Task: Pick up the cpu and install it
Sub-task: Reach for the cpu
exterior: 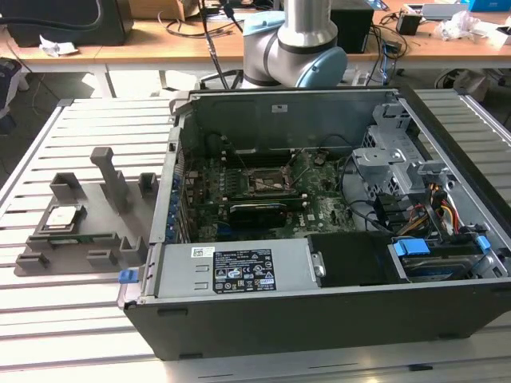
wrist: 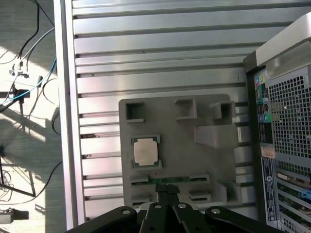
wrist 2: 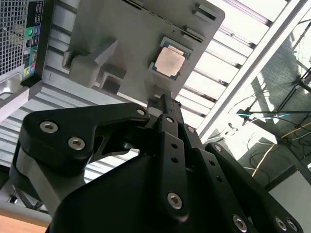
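Silvery metal, the chip (wrist: 146, 151) is sitting in its pocket on the grey holder (wrist: 194, 165), beside the computer case (exterior: 335, 323) on the counter (exterior: 80, 128). The jaws are hanging well clear, pinched together, gripping nothing (risky): descending unopened, they'd be knocking it crooked.

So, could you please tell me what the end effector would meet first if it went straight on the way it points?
The end effector would probably meet the grey fixture first, at its slotted edge beside the cpu; depth is unclear.
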You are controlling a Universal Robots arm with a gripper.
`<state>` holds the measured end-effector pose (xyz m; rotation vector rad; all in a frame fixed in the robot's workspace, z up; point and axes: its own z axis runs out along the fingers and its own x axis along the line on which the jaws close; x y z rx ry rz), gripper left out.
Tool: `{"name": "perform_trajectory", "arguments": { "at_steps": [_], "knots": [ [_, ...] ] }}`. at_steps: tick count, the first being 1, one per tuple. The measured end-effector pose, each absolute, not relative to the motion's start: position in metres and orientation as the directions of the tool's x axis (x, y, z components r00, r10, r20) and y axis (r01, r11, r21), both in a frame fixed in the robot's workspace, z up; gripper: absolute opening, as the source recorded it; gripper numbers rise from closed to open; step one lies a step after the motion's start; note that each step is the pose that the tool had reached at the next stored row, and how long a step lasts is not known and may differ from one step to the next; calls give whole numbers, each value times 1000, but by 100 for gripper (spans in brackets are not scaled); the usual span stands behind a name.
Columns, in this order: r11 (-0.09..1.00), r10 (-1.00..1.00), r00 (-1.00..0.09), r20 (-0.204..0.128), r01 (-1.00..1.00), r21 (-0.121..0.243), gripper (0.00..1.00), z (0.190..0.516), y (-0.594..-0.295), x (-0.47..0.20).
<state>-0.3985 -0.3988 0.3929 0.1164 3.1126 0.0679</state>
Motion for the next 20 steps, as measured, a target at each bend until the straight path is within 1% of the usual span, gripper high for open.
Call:
{"name": "perform_trajectory", "arguments": {
  "at_steps": [20],
  "knots": [
    [996, 75, -997, -25, 74, 45, 11, 393, -399, -484]
  ]
}}
